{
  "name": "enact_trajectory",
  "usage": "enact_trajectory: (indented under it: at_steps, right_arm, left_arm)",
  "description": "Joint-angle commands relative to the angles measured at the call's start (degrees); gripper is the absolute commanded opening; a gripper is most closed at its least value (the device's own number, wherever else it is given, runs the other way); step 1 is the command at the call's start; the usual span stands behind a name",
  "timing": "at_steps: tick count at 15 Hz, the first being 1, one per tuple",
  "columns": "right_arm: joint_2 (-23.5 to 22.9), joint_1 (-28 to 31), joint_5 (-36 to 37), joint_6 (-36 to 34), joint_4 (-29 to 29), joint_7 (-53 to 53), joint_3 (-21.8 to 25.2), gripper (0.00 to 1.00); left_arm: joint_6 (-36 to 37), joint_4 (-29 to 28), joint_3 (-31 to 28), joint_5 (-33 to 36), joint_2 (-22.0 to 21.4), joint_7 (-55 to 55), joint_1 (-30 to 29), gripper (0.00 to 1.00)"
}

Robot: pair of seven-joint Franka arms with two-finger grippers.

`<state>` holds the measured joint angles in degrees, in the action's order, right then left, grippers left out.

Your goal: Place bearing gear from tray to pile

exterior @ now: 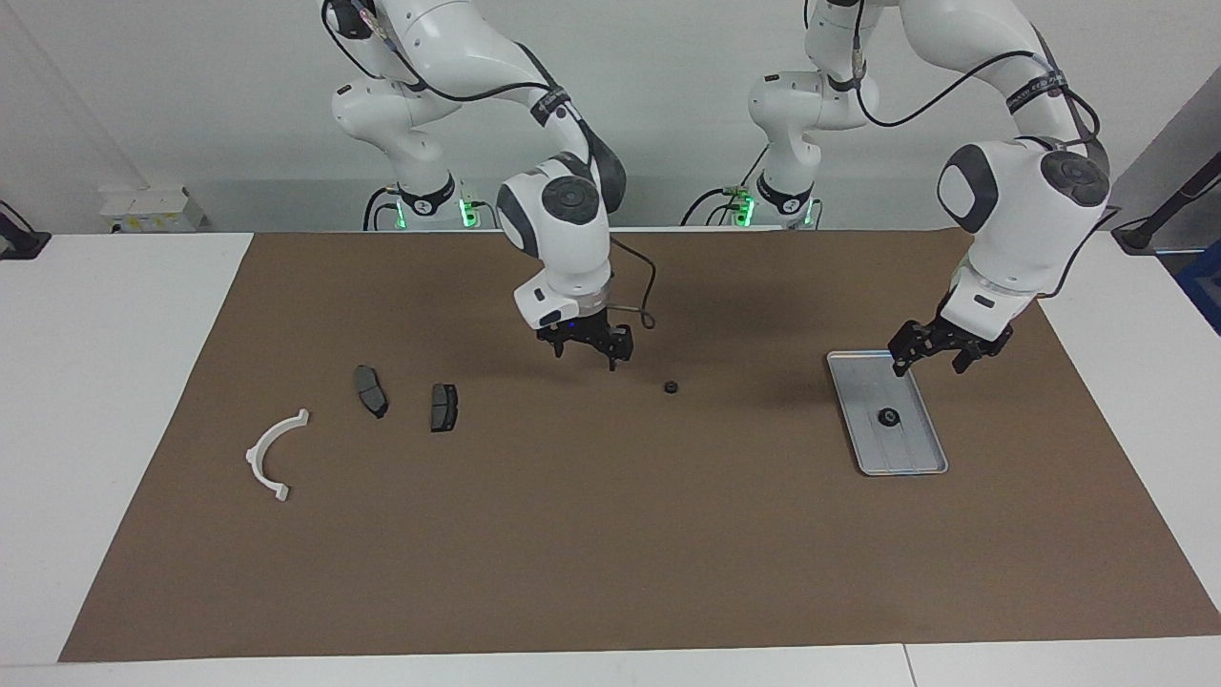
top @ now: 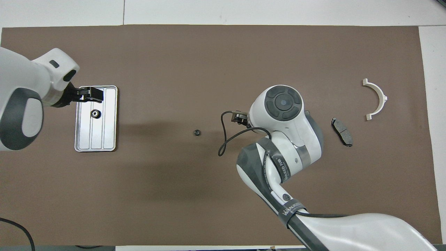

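Note:
The silver ridged tray point(exterior: 920, 463) point(top: 104, 143) lies toward the left arm's end of the brown mat. A small dark bearing gear point(exterior: 888, 417) point(top: 94, 113) sits in it. A second small dark gear point(exterior: 672, 388) point(top: 197, 132) lies on the mat mid-table. The pile is a white semicircular bracket point(exterior: 272, 456) point(top: 376, 99) and two brake pads point(exterior: 370, 390) point(exterior: 444, 407); only one pad point(top: 342, 131) shows from overhead. My left gripper point(exterior: 930, 367) point(top: 91, 94) is open and empty, raised over the tray. My right gripper point(exterior: 587, 355) is open and empty above the mat, between the pads and the loose gear.
The brown mat point(exterior: 610, 553) covers most of the white table. A black cable point(top: 226, 136) loops from the right wrist. In the overhead view the right arm's wrist point(top: 284, 104) hides its own fingers and one brake pad.

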<state>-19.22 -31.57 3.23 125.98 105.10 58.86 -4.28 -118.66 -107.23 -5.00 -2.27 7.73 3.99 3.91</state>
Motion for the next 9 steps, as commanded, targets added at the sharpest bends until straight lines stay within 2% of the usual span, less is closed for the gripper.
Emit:
enact_trajectory:
  at_steps: [1, 3, 6, 9]
  right_arm:
    - [-9.41, -4.98, 6.68, -0.47, -9.36, 11.24, 0.06, 1.00]
    - [-12.33, -6.74, 6.88, -1.70, -13.49, 13.12, 0.06, 1.00]
    - [-16.37, -8.42, 7.05, -8.55, -21.84, 13.30, 0.06, 0.98]
    - [-16.38, -8.94, 7.05, -5.84, -21.78, 13.47, -0.02, 0.96]
  left_arm:
    - [-5.24, -1.22, 0.78, -1.16, 3.86, 1.81, -1.01, 0.95]
    - [-10.07, -2.98, 0.78, -1.16, 6.15, 1.90, -1.10, 0.95]
    - [-13.25, -3.86, 0.78, -1.16, 8.00, 2.86, -1.36, 0.95]
    - [-15.63, -5.00, 0.78, -1.16, 8.97, 4.09, -2.24, 0.95]
